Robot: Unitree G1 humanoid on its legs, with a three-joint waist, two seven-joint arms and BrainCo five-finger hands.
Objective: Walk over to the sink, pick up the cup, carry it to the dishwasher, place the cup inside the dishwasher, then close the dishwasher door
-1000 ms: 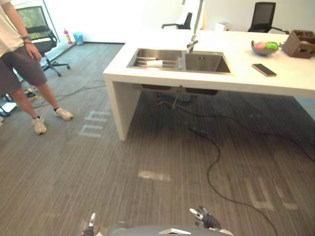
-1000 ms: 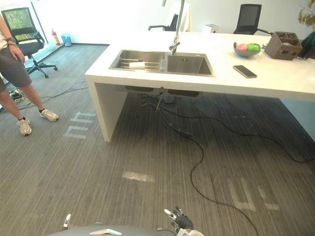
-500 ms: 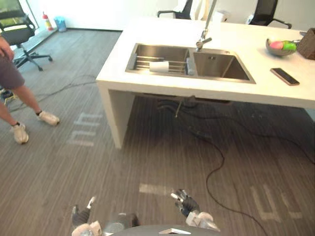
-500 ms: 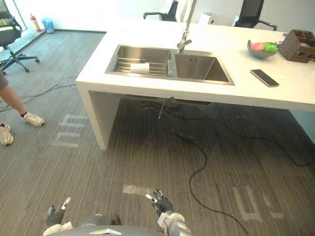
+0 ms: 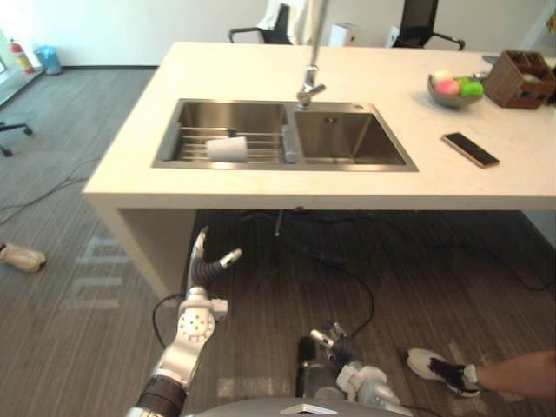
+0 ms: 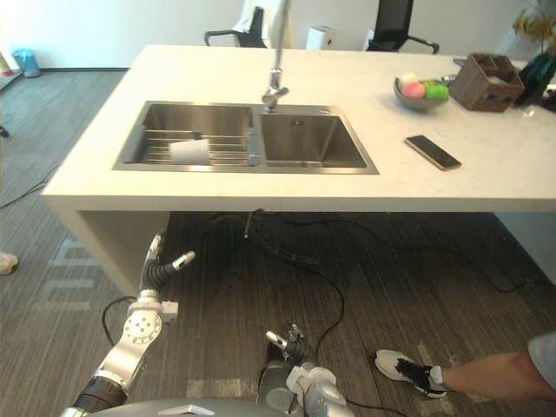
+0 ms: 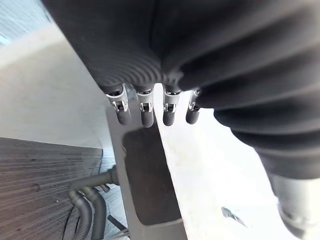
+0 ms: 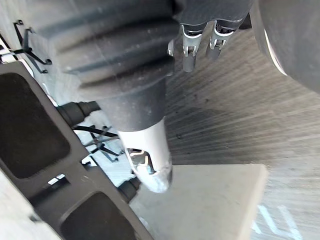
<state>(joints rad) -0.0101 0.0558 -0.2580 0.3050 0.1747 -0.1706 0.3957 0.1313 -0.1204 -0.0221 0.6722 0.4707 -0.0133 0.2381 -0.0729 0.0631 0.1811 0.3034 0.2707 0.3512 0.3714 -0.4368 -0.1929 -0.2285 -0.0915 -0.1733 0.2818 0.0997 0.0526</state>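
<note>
Though close to the desk (image 5: 261,187), has only the walk done. Leaves the cup (image 5: 228,148) sideways on the rack (image 5: 187,135) in the sink (image 5: 347,143), twelve o'clock from the raised left hand (image 5: 207,265), released, empty. Holds the right hand (image 5: 346,352) low, slack, empty. Owes pickup onward.

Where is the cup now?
In the eye views, the cup lies on its side on the wire rack in the sink's left basin, left of the faucet.
</note>
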